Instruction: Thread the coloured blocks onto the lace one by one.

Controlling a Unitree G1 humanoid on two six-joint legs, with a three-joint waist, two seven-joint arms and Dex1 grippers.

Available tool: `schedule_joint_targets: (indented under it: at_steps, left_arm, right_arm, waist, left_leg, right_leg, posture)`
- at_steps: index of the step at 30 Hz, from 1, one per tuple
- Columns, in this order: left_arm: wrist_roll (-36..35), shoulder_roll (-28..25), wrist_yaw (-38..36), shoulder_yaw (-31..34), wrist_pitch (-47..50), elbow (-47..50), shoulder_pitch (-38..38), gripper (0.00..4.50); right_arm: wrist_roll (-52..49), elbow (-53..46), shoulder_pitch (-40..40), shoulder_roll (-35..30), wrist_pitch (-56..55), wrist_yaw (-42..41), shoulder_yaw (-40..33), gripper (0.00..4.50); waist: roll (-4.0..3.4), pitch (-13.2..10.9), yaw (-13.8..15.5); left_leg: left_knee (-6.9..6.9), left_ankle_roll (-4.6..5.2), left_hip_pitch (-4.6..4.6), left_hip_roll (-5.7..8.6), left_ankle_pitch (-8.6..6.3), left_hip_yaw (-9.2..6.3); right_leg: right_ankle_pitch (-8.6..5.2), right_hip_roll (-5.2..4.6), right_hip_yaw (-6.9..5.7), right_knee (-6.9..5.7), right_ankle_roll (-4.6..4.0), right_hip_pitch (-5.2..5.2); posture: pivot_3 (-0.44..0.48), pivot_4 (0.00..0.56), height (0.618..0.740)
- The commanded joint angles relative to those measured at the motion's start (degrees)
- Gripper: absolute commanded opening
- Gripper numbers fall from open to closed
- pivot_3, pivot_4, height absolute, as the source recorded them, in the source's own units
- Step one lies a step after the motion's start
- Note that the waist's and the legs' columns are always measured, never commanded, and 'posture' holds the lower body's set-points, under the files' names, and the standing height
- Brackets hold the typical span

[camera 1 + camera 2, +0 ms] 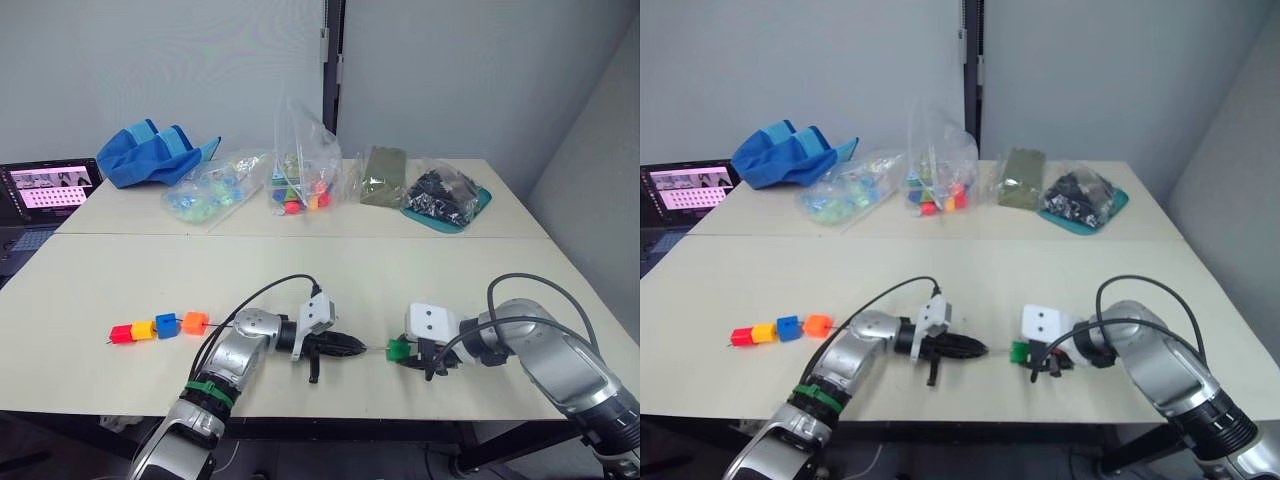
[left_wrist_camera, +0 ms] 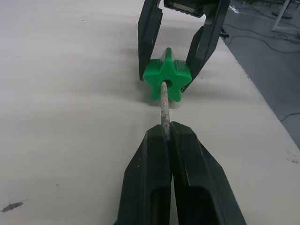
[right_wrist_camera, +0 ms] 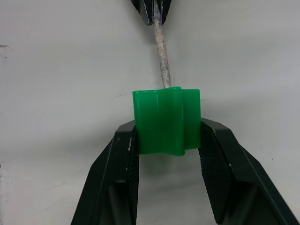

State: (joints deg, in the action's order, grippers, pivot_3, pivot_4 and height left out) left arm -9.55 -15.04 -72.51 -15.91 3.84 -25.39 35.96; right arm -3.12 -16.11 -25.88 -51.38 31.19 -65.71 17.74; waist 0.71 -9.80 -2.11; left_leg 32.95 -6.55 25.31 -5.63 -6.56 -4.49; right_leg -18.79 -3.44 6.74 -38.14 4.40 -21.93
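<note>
Now green block clamped in right tool, lace tip entering.

On the pale table, the left gripper and the right gripper point at each other near the front edge. The right gripper's fingers close on the green block; a thin pale lace tip spans the short gap between the left gripper and that block. Off to the robot's left lie the red block, yellow block, blue block and orange block in a touching row. Clear bags sit along the far side.
</note>
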Motion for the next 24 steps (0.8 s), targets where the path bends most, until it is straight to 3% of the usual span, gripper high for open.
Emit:
schedule_joint_targets:
  at_steps: [1,12,24]
  left_arm:
    - [0.6,0.3,0.1,-0.1,-2.1,-0.9,1.5,0.00]
    - [1.2,3.2,-0.2,-0.9,-3.2,-2.2,3.0,0.00]
    - [0.8,-0.2,-1.7,0.2,-3.0,-1.6,2.9,0.00]
  right_arm:
    - [0.0,-0.6,-0.4,-0.4,-1.1,-0.3,-0.8,1.29]
    - [0.3,-0.2,-1.3,0.0,-0.7,-0.4,-0.8,1.29]
    - [1.7,1.4,-0.9,-1.4,-1.0,-0.4,-0.9,1.29]
  waist:
    - [0.00,0.0,0.0]
    - [0.00,0.0,0.0]
    - [0.00,0.0,0.0]
  left_leg:
    - [0.00,0.00,0.00,0.00,0.00,0.00]
    - [0.01,-0.01,0.00,0.00,0.01,0.00]
    - [0.02,-0.02,-0.01,0.00,0.02,0.00]
  right_leg:
    - [0.00,0.00,0.00,0.00,0.00,0.00]
    - [0.01,0.00,0.00,-0.02,0.01,0.02]
    - [0.01,0.00,-0.01,-0.03,0.01,0.02]
  posture:
    - [0.000,0.150,0.740]
    - [0.000,0.150,0.740]
    - [0.000,0.150,0.740]
